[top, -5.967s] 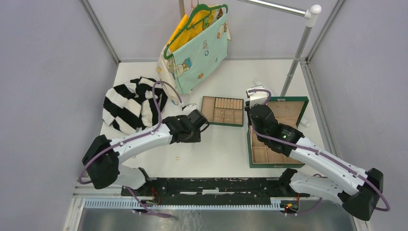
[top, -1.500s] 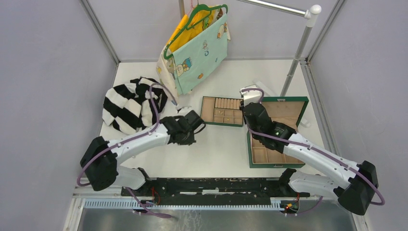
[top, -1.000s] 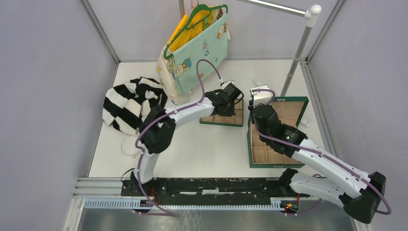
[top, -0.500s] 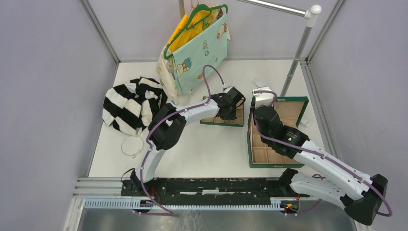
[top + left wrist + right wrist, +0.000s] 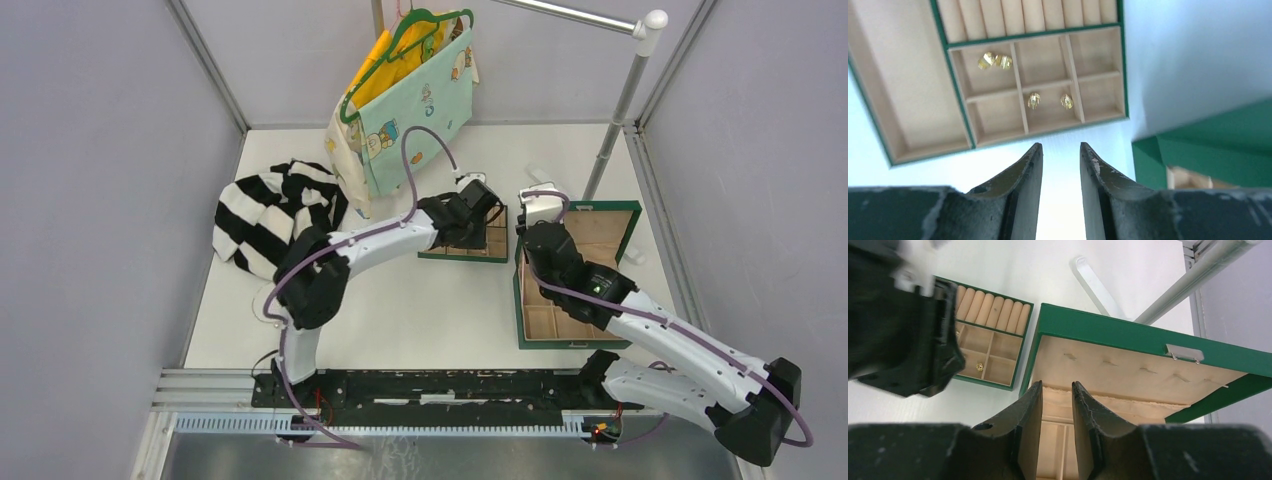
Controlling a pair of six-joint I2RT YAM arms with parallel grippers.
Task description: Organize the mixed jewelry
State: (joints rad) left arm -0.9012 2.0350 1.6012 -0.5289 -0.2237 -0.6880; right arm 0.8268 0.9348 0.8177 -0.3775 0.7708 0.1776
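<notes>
Several tiny gold pieces of the mixed jewelry lie in the small compartments of the tan divided tray (image 5: 903,95): two together (image 5: 994,61) and two more (image 5: 1034,100) (image 5: 1066,101) one row nearer. My left gripper (image 5: 1060,147) hangs open just above the tray's near edge with nothing between its fingers; from above it (image 5: 483,225) is over the tray (image 5: 460,258). My right gripper (image 5: 1056,385) is open and empty over the left side of the green box (image 5: 1128,335), whose lid stands raised. Four gold pieces show in the tray (image 5: 993,315).
The green box (image 5: 575,343) lies right of the tray. A black-and-white striped garment (image 5: 275,215) is heaped at the left. Clothes on a green hanger (image 5: 415,95) hang at the back. A metal pole (image 5: 615,110) stands behind the box.
My left gripper's jaws have narrowed but are still open over the tray, and the left elbow has swung a little. The right arm has barely moved.
</notes>
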